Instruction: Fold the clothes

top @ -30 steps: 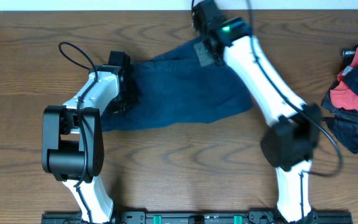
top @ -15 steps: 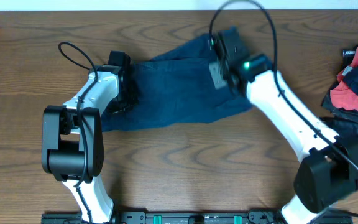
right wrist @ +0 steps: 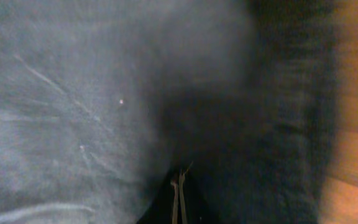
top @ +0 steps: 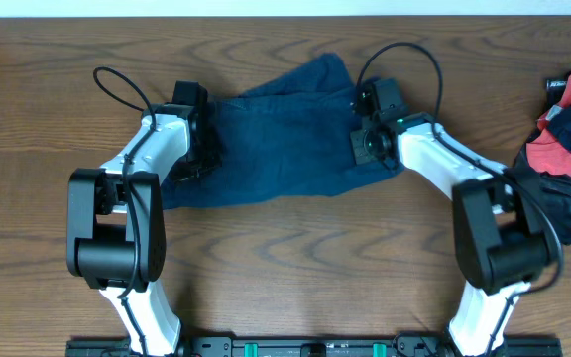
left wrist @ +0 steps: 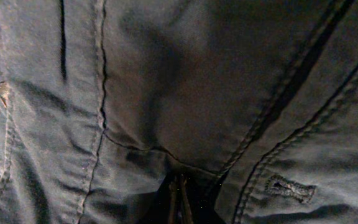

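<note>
The dark navy shorts [top: 276, 139] lie spread across the middle of the wooden table. My left gripper [top: 201, 149] sits on their left edge. In the left wrist view its fingers [left wrist: 179, 199] are pressed together with seamed cloth [left wrist: 166, 81] gathered around them. My right gripper [top: 365, 139] is over the shorts' right edge. In the right wrist view its fingers [right wrist: 179, 193] are pressed together low over blurred navy cloth [right wrist: 73, 93]. Cloth is pinched between them.
A heap of red and dark clothes [top: 568, 139] lies at the table's right edge. Bare wood table [top: 295, 258] runs along the front, and a strip of it shows in the right wrist view [right wrist: 353, 124]. The left arm's black cable [top: 117, 84] loops at the far left.
My right arm swung from the shorts' far edge toward me and to the right, down to their right edge. The left arm and gripper have not moved.
</note>
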`<state>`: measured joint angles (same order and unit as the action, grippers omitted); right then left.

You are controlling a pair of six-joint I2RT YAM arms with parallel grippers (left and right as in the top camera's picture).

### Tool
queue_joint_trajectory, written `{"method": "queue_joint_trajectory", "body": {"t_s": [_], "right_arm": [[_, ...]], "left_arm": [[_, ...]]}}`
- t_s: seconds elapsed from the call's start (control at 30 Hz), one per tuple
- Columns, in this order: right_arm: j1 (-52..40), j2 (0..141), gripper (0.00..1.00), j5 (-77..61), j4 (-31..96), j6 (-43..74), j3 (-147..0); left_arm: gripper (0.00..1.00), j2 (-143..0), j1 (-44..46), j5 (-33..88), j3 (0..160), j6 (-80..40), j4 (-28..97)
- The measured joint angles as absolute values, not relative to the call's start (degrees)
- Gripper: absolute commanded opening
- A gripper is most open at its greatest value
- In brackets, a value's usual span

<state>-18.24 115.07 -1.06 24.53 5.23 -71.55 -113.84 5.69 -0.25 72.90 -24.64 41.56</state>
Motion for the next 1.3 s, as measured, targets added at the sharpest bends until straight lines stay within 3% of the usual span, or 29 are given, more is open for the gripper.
{"method": "queue_joint_trajectory", "body": {"t_s": [0.67,0.97,1.3], "right_arm": [[-20.5,115.2,0.02,-2.5,29.0,9.6,-72.5],[-22.2,107.0,0.02,-2.2,31.4,10.6,-62.3],[-22.2,93.6,0.01,-1.3,33.3,14.9,-50.0]], "left_arm": [[0.06,-113.6,7.7,-0.5,72.9,-24.9,42.5],[0.06,-110.3,15.4,-0.3,67.9,-28.2,40.7],[0.06,-100.1,16.2,1.6,54.9,-30.3,38.0]]}}
